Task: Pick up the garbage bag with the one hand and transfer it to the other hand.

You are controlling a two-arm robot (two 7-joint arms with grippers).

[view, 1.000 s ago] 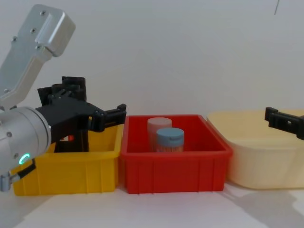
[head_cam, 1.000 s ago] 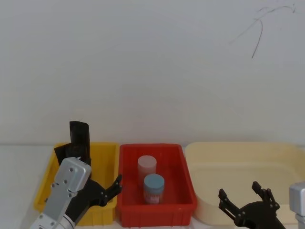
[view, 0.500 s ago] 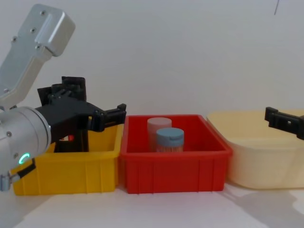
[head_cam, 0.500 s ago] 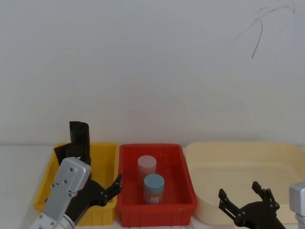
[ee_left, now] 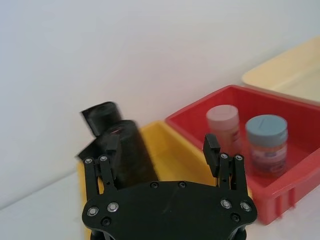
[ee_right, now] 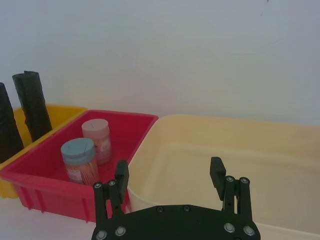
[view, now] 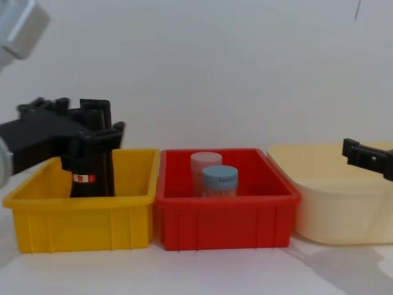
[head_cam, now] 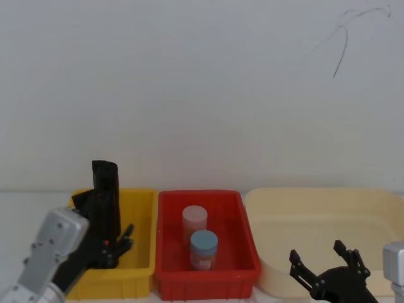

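Both tools spread; left tool (ee_left: pixel 152 152) brackets garbage bag (view: pixel 92 163), right tool (ee_right: pixel 169 167) hangs above tub (ee_right: pixel 260 150). Likely light, slick, squashy: pinch mid-roll.

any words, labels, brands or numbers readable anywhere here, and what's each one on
No text reads clearly anywhere.
Red-and-white label band on the garbage bag: too small to read.
Printed label on the blue-lidded jar in the red bin: blurred, unreadable.

Left tool (ee_left: pixel 153 152) and right tool (ee_right: pixel 169 170) were black, long-fingered, silver-screwed; at seven o'clock, a boxy silver-grey arm link (head_cam: pixel 47 252).
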